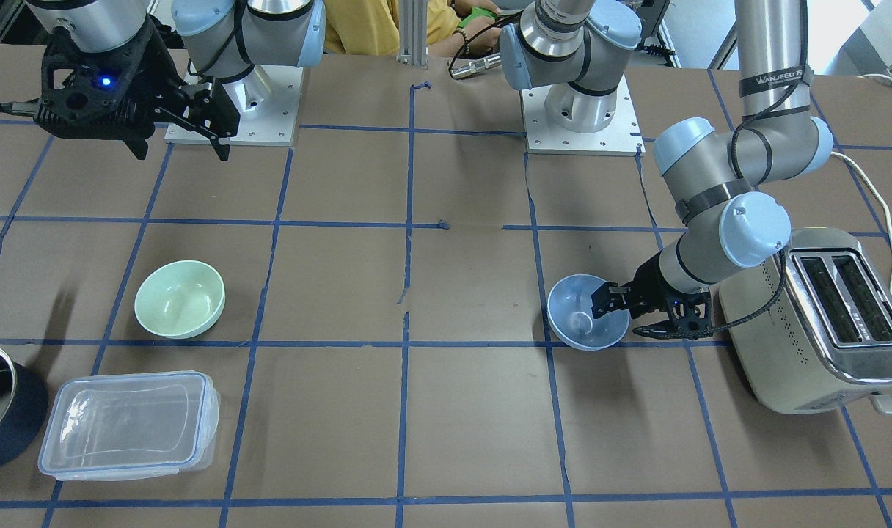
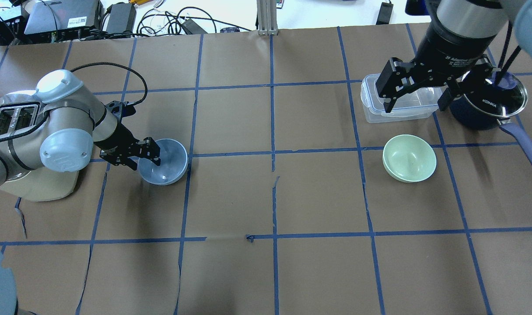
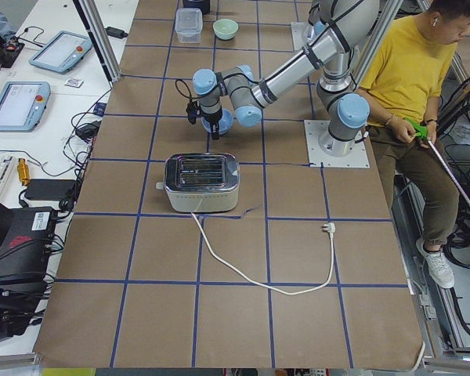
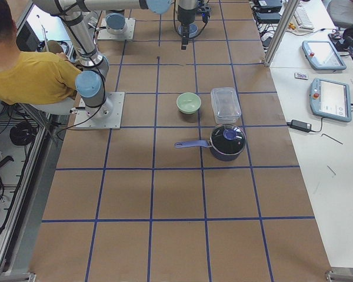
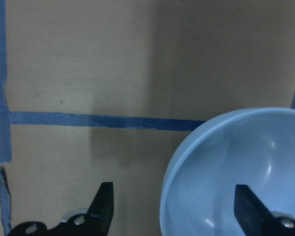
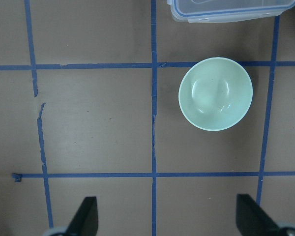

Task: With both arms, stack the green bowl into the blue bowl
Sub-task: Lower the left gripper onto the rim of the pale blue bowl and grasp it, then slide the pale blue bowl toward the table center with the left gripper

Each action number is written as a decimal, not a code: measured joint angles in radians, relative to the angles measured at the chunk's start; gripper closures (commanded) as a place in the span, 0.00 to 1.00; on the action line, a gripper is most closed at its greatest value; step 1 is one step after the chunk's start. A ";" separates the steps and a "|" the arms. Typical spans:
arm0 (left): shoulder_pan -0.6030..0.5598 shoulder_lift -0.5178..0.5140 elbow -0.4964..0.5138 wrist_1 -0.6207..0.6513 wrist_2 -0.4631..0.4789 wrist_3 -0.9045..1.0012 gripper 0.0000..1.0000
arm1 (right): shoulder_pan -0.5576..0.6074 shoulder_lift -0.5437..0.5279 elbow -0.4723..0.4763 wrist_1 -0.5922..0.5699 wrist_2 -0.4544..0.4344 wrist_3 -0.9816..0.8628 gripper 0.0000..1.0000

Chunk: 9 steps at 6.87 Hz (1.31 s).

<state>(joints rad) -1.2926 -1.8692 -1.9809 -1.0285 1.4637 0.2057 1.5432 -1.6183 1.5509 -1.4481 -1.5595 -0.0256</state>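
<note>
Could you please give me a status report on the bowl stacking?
Left gripper open, straddling rim of pale blue plastic bowl. Right gripper open, held high; mint-green plastic bowl untouched. Clear plastic lidded container sits beside it.

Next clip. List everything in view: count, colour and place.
green bowl: 1, pale mint, upright on the robot's right side, nothing touching it
blue bowl: 1, pale blue, robot's left side, beside the toaster
toaster: 1, silver, far left
food container: 1, clear, blue-rimmed lid, beyond the green bowl
saucepan: 1, dark blue, glass lid, beside the container
table: 1, brown, blue tape grid
person: 1, yellow shirt, seated behind the robot
left gripper: 1, black, open, straddling the blue bowl's rim
right gripper: 1, black, open, raised over the bare table
</note>
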 measured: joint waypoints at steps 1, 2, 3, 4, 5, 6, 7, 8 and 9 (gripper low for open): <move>-0.004 0.003 0.003 -0.003 -0.002 0.003 1.00 | 0.000 0.001 0.000 0.000 0.001 -0.002 0.00; -0.023 0.015 0.017 -0.021 -0.004 -0.004 1.00 | 0.000 0.005 0.001 0.000 0.005 -0.004 0.00; -0.067 0.035 0.036 -0.053 -0.006 -0.026 1.00 | -0.001 0.015 0.005 -0.008 0.007 -0.005 0.00; -0.122 0.049 0.058 -0.085 -0.008 -0.067 1.00 | -0.004 0.027 0.012 -0.026 0.004 -0.005 0.00; -0.168 0.056 0.086 -0.112 -0.027 -0.142 1.00 | -0.007 0.037 0.021 -0.041 0.001 -0.004 0.00; -0.219 0.055 0.119 -0.135 -0.068 -0.249 1.00 | -0.010 0.047 0.044 -0.058 0.000 -0.003 0.00; -0.290 0.044 0.150 -0.137 -0.094 -0.372 1.00 | -0.014 0.063 0.084 -0.112 -0.007 -0.004 0.00; -0.367 0.025 0.173 -0.120 -0.103 -0.494 1.00 | -0.020 0.077 0.132 -0.194 -0.018 -0.006 0.00; -0.428 -0.001 0.185 -0.099 -0.107 -0.579 1.00 | -0.028 0.086 0.190 -0.275 -0.025 -0.023 0.00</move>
<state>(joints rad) -1.7209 -1.8706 -1.7962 -1.1271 1.3567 -0.3733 1.5148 -1.5319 1.7404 -1.7227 -1.5847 -0.0489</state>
